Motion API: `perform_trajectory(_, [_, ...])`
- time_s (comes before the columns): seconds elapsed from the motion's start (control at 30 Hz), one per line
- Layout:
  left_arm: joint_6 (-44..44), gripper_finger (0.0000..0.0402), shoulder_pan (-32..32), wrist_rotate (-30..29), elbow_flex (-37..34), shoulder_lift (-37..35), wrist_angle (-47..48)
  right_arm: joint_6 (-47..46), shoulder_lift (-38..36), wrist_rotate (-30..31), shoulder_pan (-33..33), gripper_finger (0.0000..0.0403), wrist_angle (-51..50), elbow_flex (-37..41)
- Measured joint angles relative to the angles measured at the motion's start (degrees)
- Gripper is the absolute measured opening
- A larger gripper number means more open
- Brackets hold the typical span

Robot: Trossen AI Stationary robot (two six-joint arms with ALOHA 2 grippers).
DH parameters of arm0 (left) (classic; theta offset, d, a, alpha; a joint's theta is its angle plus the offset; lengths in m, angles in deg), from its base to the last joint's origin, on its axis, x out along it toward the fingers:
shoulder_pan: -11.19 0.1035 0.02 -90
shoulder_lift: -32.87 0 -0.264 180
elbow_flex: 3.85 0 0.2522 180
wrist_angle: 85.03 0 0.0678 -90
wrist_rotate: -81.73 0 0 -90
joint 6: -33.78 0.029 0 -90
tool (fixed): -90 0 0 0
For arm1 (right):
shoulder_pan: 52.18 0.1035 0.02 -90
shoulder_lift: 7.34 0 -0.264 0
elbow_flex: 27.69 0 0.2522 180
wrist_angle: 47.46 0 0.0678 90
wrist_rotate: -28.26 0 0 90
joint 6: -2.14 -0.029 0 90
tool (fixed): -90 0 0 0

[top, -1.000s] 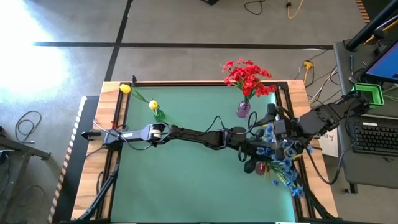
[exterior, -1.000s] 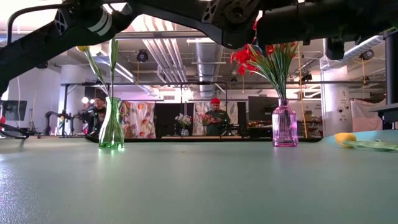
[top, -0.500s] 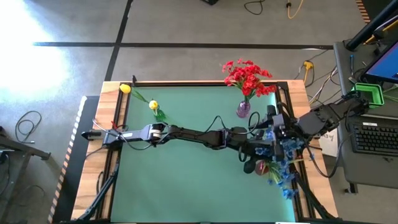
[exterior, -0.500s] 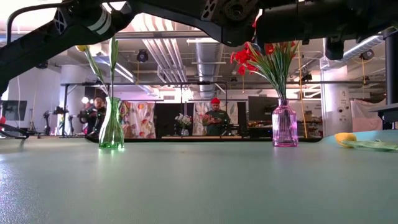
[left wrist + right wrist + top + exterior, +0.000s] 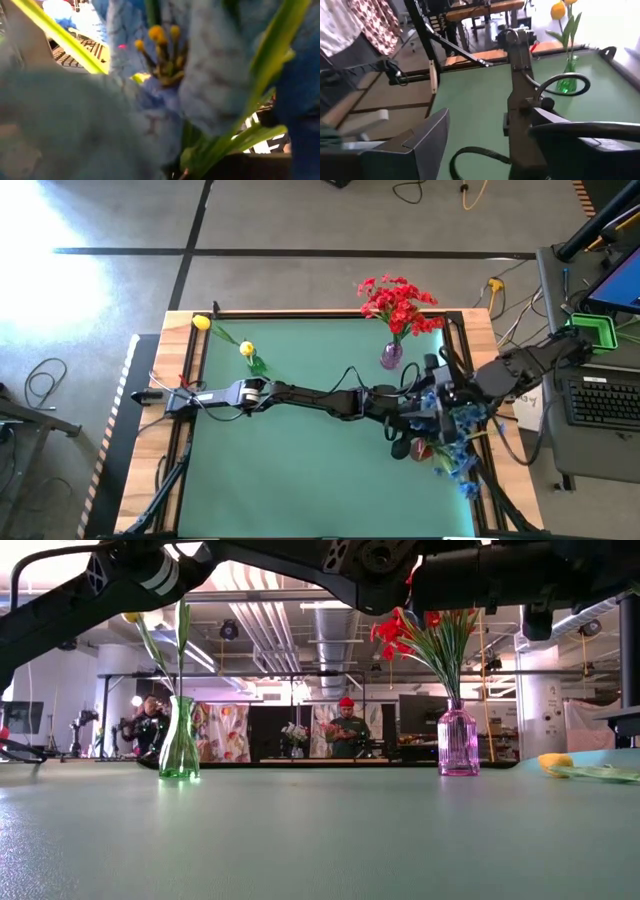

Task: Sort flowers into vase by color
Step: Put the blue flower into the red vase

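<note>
High view, my left gripper (image 5: 432,423) clenched on blue flowers (image 5: 458,450), right gripper (image 5: 447,392) released, two yellow tulips (image 5: 246,350), three vases (image 5: 390,356).

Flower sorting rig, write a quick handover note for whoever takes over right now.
Left pincer: shut, reached across to the table's right side among the blue flowers.
Right pincer: open, right beside that bunch.
Done: red flowers stand in the pink vase; two yellow flowers stand in the green vase.
Left: a third yellow flower lies on the table's right side; the blue flowers are not settled, and their vase is mostly hidden.
</note>
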Motion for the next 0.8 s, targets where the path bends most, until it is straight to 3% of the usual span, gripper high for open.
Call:
perform_trajectory(0.27, [0.02,0.0003,0.05,-0.1,-0.02,0.11,0.5,-12.08,0.02,-0.6,0.0,0.0323,-9.12,-2.66])
perform_trajectory(0.43, [0.04,0.0003,0.02,-0.1,-0.02,0.11,0.47,-19.05,0.01,-0.31,0.0,0.0347,-9.7,-2.68])
perform_trajectory(0.67, [0.04,0.0003,0.0,-0.08,-0.02,0.11,0.83,-31.05,0.02,-1.29,0.0,0.0352,-11.18,-2.66])
perform_trajectory(0.8, [0.24,0.0003,0.0,-0.06,-0.02,0.13,1.02,-38.92,0.07,1.39,0.0,0.0352,-11.74,-2.64])
